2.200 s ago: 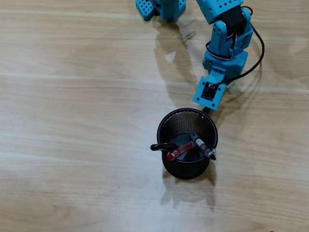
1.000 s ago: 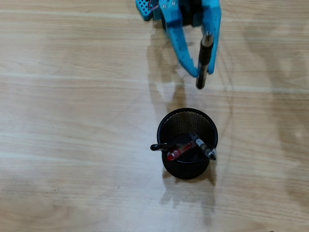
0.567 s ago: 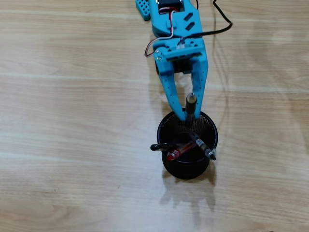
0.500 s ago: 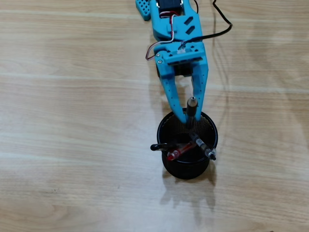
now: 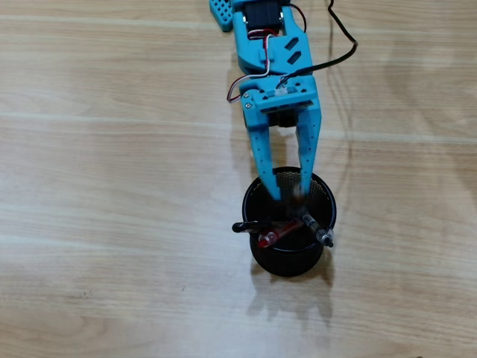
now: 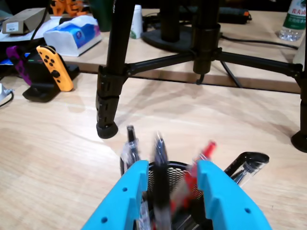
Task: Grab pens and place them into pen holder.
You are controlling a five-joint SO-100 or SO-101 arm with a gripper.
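The pen holder (image 5: 287,265) is a black mesh cup on the wooden table. A clear pen with a black cap (image 5: 246,226), a red pen (image 5: 271,236) and a grey pen (image 5: 318,231) lean in it. My blue gripper (image 5: 289,192) hangs over its far rim, open. A black pen (image 5: 299,197) shows as a blur at the left finger, inside the cup's mouth. In the wrist view the gripper (image 6: 172,165) straddles the pen holder (image 6: 178,169). The black pen (image 6: 160,182) is a vertical blur between the jaws, touching neither. The red pen (image 6: 205,152), capped pen (image 6: 247,165) and grey pen (image 6: 130,148) stick out.
The arm's base (image 5: 257,15) stands at the top edge of the overhead view. Beyond the cup in the wrist view stand black tripod legs (image 6: 108,96), an orange game controller (image 6: 55,67) and a tissue box (image 6: 74,33).
The arm swung in from the right with the black pen and brought it over the holder. The jaws have spread and the pen has slipped down into the cup.
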